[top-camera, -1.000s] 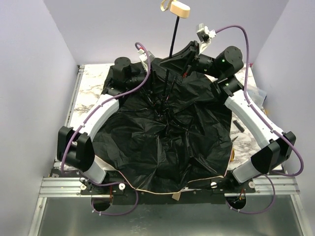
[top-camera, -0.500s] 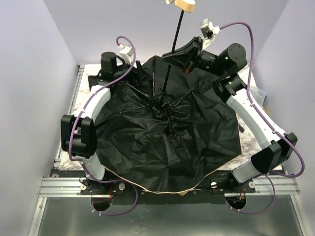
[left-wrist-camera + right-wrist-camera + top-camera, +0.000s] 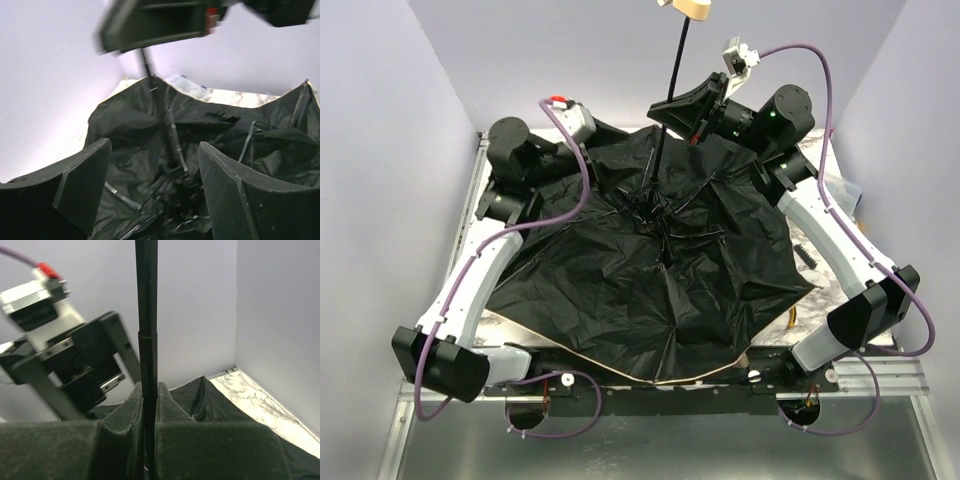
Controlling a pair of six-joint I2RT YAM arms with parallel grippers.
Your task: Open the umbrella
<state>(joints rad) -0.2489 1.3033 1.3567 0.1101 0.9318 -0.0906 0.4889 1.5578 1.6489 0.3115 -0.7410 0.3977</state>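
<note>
Two tools are showing, and only one is holding anything. My right tool (image 3: 680,108) is pinching the umbrella (image 3: 650,290) by its thin black shaft (image 3: 674,75). In the right wrist view its pads (image 3: 125,440) are pressing tight on either side of the rod. The grip is sitting partway up the shaft, below the small beige handle (image 3: 692,8) and above the hub where the ribs (image 3: 695,205) are meeting. The shaft is standing nearly upright, leaning a little to the right toward its top.

Around the foot of the shaft the canopy is lying spread wide, black lining facing up and covering most of the marbled counter (image 3: 260,407). A thin strip of tan outer fabric (image 3: 695,377) is peeking out at the edge nearest the arm bases.

My left tool (image 3: 605,135) is hanging to the left of the shaft, near the middle of the canopy's far edge. Its jaws are standing wide apart and gripping nothing. In the left wrist view I am seeing crumpled lining and ribs beyond its fingers (image 3: 82,187).
</note>
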